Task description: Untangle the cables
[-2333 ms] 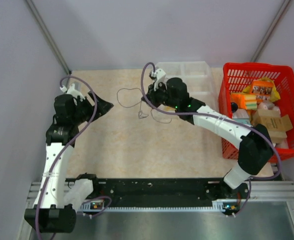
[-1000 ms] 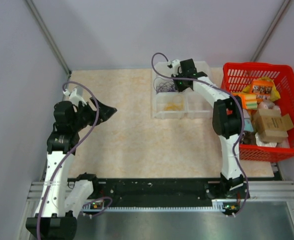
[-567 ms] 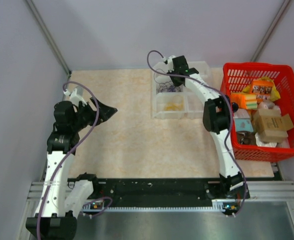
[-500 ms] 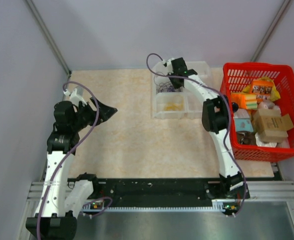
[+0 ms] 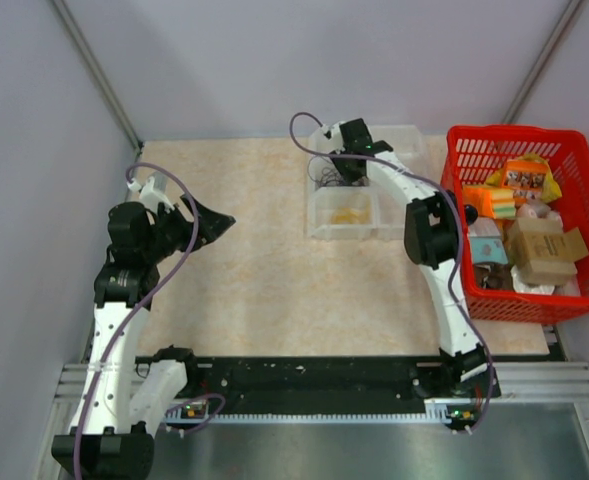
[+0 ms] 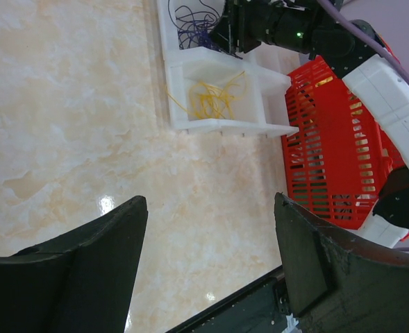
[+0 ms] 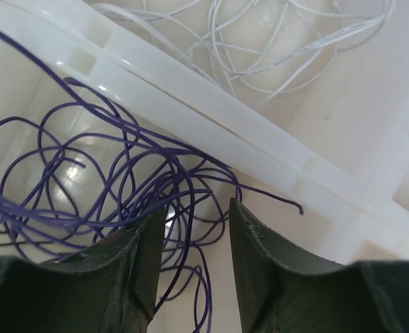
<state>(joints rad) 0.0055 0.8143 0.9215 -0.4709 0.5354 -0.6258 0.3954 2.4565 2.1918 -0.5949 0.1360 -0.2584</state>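
At the surface's far edge, the purple cables [image 7: 114,173] lie heaped in the far-left compartment of the clear bin [image 5: 344,232], with strands running between the narrowly parted right jaws. Only the right wrist view shows white wires [image 7: 273,48] in the adjoining compartment. The left wrist view shows yellow wires [image 6: 211,98] and the left jaws spread wide.

Purple cables [image 7: 131,184], yellow wires [image 6: 211,100], white wires [image 7: 260,50], red basket [image 5: 519,131], marbled beige table [image 5: 254,270]

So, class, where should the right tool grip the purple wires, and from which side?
Probably from straight above, onto the dense knot of purple wires, where strands cross thickest; the bin walls block any sideways approach.
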